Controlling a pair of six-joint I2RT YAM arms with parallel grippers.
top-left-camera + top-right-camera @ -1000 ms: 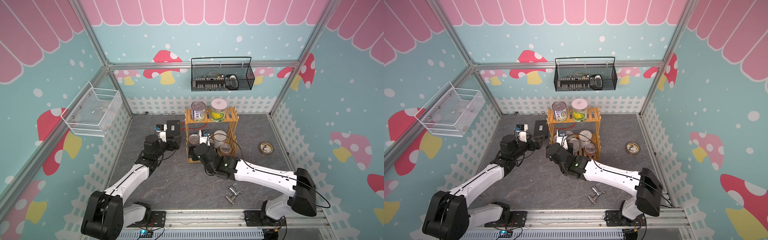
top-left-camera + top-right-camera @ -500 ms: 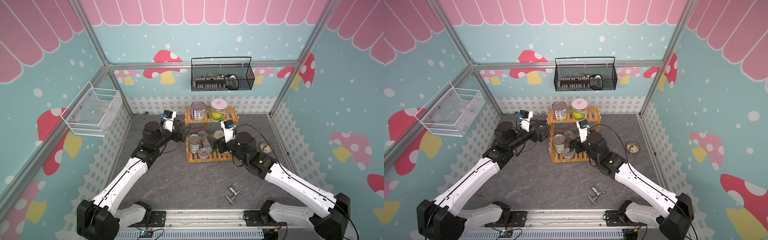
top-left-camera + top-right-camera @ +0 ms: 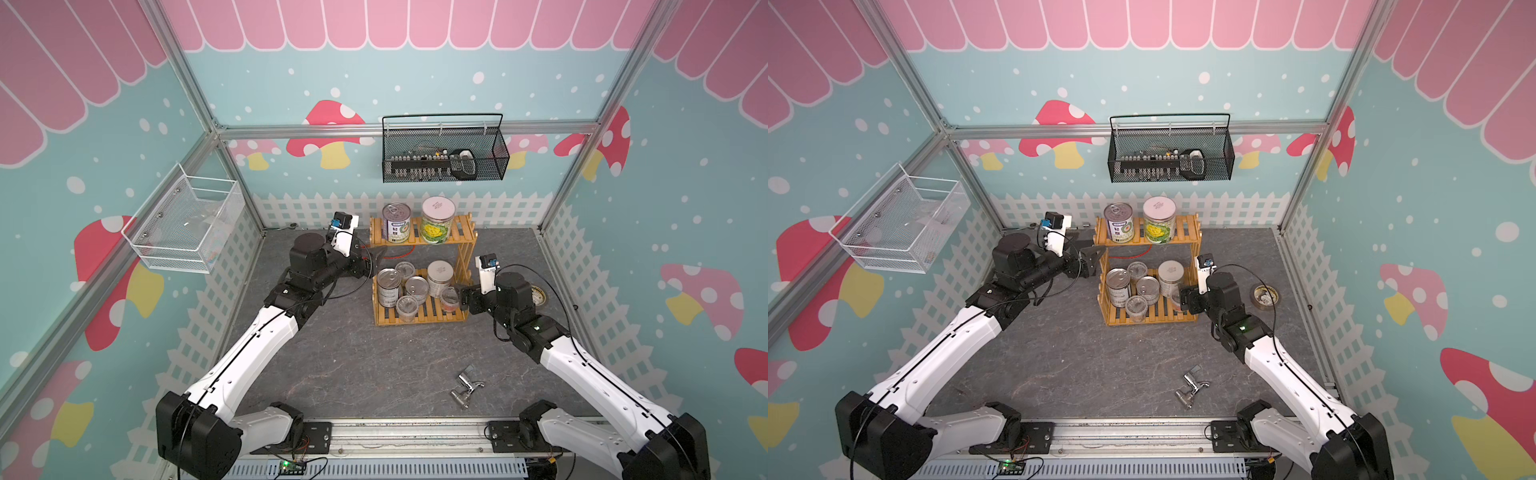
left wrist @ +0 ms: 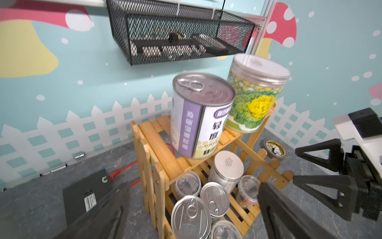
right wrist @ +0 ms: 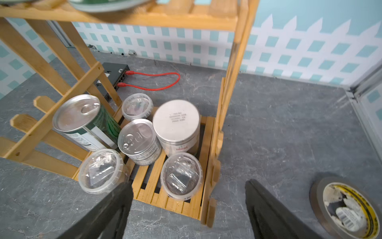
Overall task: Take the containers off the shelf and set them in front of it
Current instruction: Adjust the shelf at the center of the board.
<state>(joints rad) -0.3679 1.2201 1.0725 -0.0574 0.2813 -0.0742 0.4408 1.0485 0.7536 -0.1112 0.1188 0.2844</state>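
Observation:
The yellow wooden shelf (image 3: 462, 232) stands at the back middle. Its top tier carries a purple-labelled tin (image 3: 397, 224) and a yellow-green jar (image 3: 437, 220). On the lower tier stand two silver tins (image 3: 388, 284), a white-lidded canister (image 3: 439, 276) and three clear cups (image 5: 181, 175). My left gripper (image 3: 376, 258) hovers open at the shelf's left side, level with the top tier, holding nothing. At the shelf's right front corner, my right gripper (image 3: 459, 297) is open and low. Its fingers (image 5: 115, 202) straddle that corner, short of the nearest clear cup (image 3: 449, 299).
A tape roll (image 3: 536, 295) lies on the floor right of the shelf. A chrome faucet (image 3: 465, 386) lies in front. A black box with a red cable (image 5: 151, 81) sits left of the shelf. A black basket (image 3: 444, 160) and a white basket (image 3: 187, 228) hang on the walls.
My right arm swung from the shelf's front left to its right side, then dropped to the lower tier. The left gripper rose and closed in on the shelf's left side.

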